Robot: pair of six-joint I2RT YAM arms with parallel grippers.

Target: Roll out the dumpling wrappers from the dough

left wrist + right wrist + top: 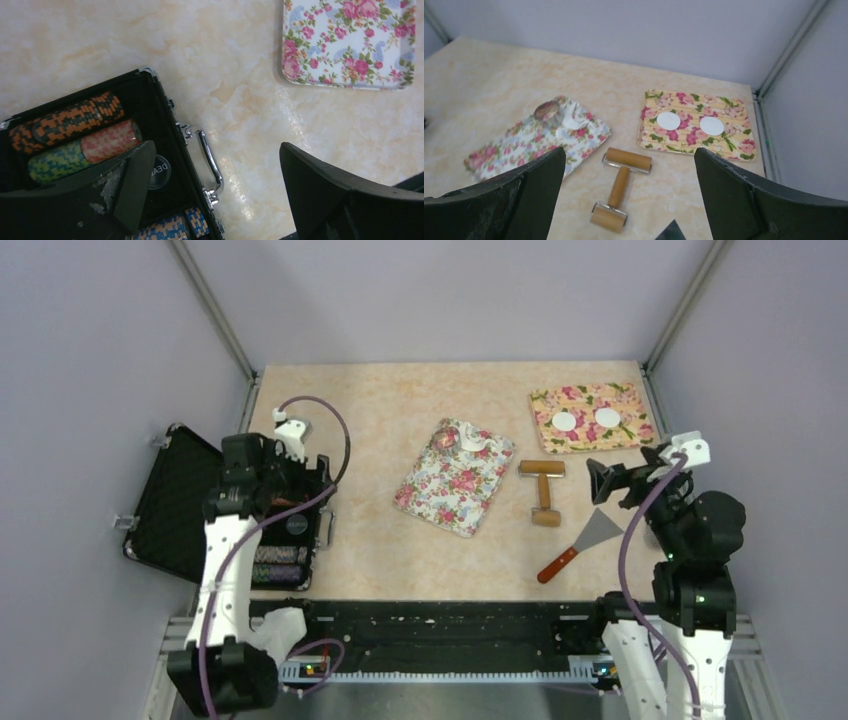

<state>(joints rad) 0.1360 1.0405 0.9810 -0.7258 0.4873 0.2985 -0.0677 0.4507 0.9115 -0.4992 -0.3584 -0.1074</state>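
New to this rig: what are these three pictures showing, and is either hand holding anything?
Two robot arms, seen from above in one picture; the other two come from a camera on each wrist. Both hands are open and empty: the left hand over the edge of a black case of chips, the right hand above the table. Lying there: a white floral mat with the dough and a metal ring cutter, a yellow mat with two wrappers, a wooden roller, a scraper.

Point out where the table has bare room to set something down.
The widest bare patch of table is the far-left stretch between the black case and the white floral mat. Another strip runs along the near edge in front of that mat. The right side is crowded: roller, scraper and yellow mat sit close together.
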